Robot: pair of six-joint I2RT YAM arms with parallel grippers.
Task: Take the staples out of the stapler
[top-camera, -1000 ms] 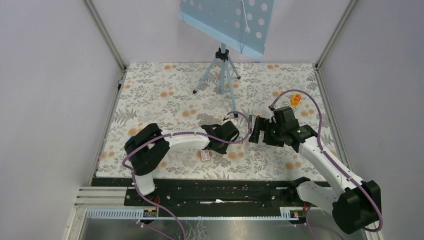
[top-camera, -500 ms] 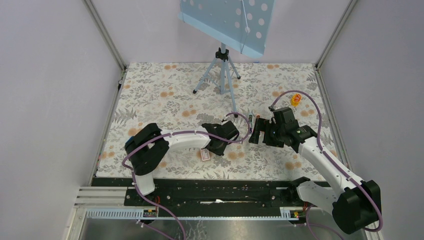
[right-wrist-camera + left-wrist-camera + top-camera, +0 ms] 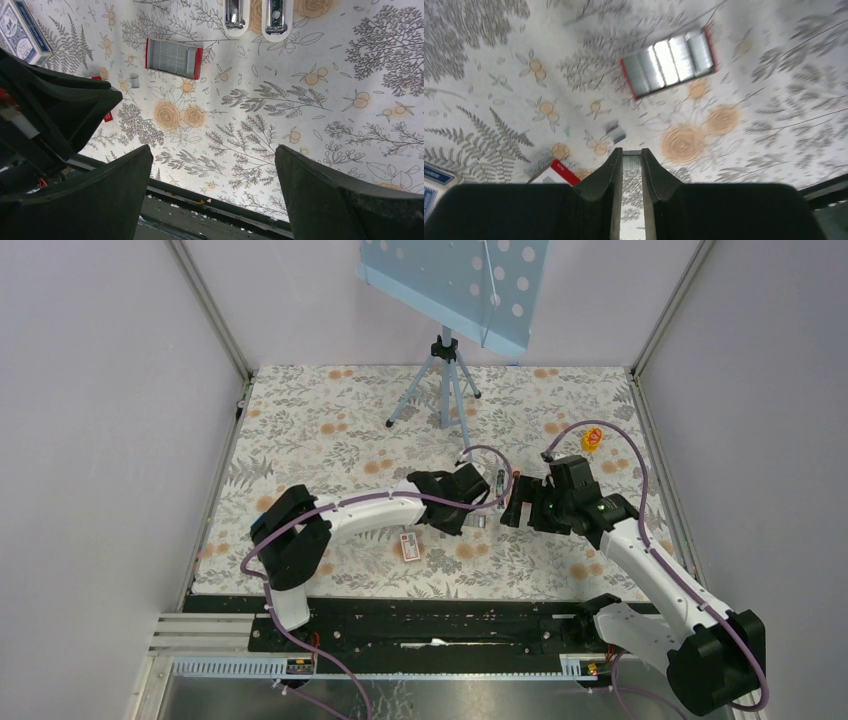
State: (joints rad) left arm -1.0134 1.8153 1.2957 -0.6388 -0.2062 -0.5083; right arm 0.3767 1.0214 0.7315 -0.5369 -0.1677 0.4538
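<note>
The left gripper [image 3: 630,153] hung low over the flowered cloth [image 3: 330,430] with its jaws drawn narrow. They pinched the staples [image 3: 632,161], a short ribbed silver strip whose end showed between the two dark fingers. The right gripper [image 3: 212,150] faced it from just beside, its jaws spread wide and holding nothing. Its two black fingers [image 3: 320,180] framed bare cloth in the right wrist view.

The stapler [image 3: 276,19] lay on the cloth beyond both grippers, apart from each of them. It showed as two pale rounded parts side by side with bright metal inside (the top edge of the right wrist view cut both off, so its full shape could not be told). Near it lay an open red-edged tray [image 3: 172,52] holding rows of silvery metal strips. Close to that tray a small grey scrap [image 3: 133,81] lay loose on the cloth. A blue patterned card box [image 3: 25,30] lay at the left of that view.

In the top view a small red-and-white box [image 3: 408,548] lay close beside the left arm. A yellow-orange round object [image 3: 592,438] sat near the far right corner. A tripod [image 3: 445,380] carrying a pale blue perforated panel [image 3: 455,275] stood at the far middle of the cloth.
</note>
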